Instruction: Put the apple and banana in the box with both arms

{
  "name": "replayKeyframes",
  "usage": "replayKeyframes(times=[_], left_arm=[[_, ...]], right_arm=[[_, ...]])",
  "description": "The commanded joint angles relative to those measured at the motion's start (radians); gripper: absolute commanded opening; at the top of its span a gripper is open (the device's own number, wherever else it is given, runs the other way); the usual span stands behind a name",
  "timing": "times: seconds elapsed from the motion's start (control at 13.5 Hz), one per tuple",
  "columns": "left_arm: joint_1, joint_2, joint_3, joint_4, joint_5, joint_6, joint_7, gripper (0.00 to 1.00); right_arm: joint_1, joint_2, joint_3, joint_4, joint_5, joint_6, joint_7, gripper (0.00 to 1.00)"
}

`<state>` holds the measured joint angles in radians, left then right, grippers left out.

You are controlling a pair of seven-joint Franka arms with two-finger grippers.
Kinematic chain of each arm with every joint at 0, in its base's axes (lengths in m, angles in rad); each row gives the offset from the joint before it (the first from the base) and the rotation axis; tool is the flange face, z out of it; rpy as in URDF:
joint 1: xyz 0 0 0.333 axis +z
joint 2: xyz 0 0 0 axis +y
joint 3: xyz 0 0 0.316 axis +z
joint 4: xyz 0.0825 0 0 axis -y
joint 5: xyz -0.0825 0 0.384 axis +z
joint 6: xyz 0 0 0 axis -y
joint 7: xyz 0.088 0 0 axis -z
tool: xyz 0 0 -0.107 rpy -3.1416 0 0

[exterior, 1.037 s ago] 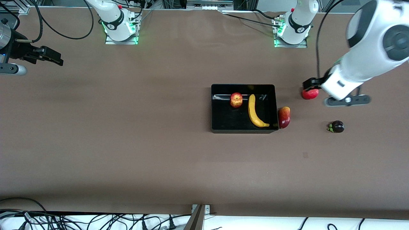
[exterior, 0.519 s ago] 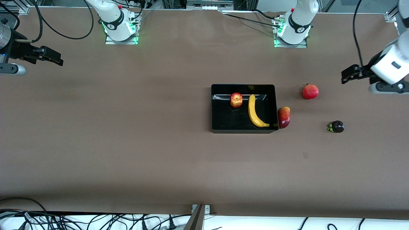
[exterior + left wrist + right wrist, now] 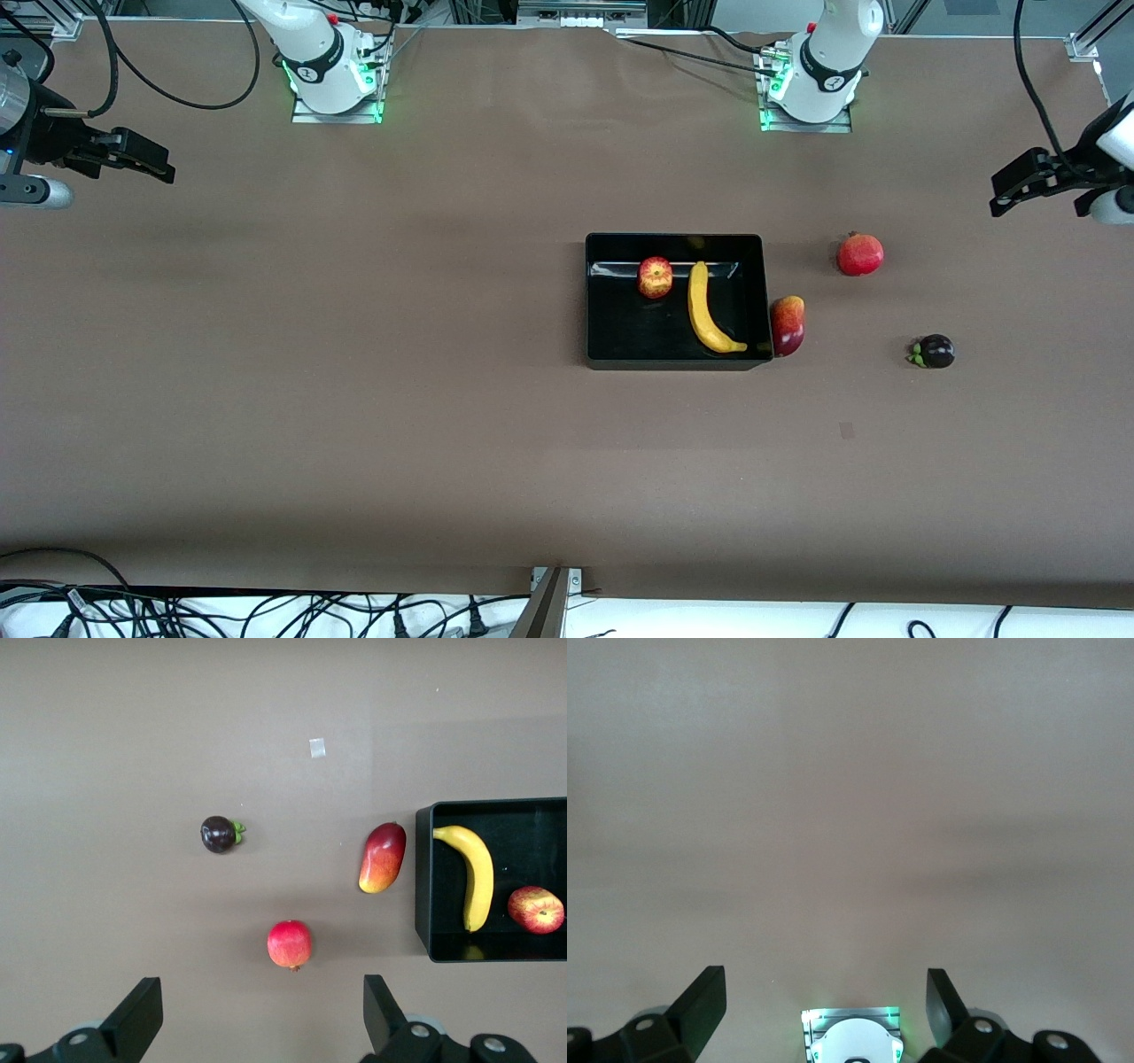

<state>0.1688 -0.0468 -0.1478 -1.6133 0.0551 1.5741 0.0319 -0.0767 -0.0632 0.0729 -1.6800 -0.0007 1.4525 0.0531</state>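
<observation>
Apple (image 3: 655,276) and banana (image 3: 706,310) are both lying inside the box (image 3: 602,354), apple toward the bases' edge, banana beside it on the left arm's end, so the task is looking done. Left gripper (image 3: 1019,182) is hanging over bare worktop (image 3: 354,399) at the left arm's end, jaws spread, nothing in them. Right gripper (image 3: 133,155) is waiting over the right arm's end, jaws spread too, empty. A mango (image 3: 788,325) is lying just beside the box's outer wall, not touching it; a pomegranate (image 3: 860,254) and a dark mangosteen (image 3: 935,352) are sitting well apart from the box toward the left arm's end. Risks, as I'm judging it: any sweep of the left arm low over this end is likely knocking the pomegranate or pushing the mango, nudging the box. Also a mistaken regrasp of the pomegranate as the apple, both being round and red.
</observation>
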Motion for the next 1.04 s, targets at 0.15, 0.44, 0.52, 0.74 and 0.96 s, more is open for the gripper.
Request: replayKeyframes(times=[0.15,0.44,0.52,0.74,0.96], left_arm=[[-0.049,-0.001,0.046,0.027,-0.028,-0.008,0.058,1.0],[-0.095,-0.001,0.103,0.029,-0.037,-0.011,0.074,1.0],[-0.094,-0.001,0.103,0.032,-0.047,-0.011,0.074,1.0],[-0.103,-0.001,0.109,0.032,-0.057,-0.011,0.08,1.0],[-0.107,-0.001,0.109,0.032,-0.058,-0.011,0.08,1.0]], right_arm=[[-0.006,0.008,0.008,0.026,-0.005,0.012,-0.006,1.0],[-0.009,0.009,0.005,0.028,0.001,0.012,-0.007,1.0],[-0.011,0.01,0.004,0.028,0.001,0.012,-0.007,1.0],[-0.011,0.01,0.004,0.028,0.001,0.012,-0.007,1.0],[-0.011,0.01,0.002,0.028,0.001,0.012,-0.007,1.0]])
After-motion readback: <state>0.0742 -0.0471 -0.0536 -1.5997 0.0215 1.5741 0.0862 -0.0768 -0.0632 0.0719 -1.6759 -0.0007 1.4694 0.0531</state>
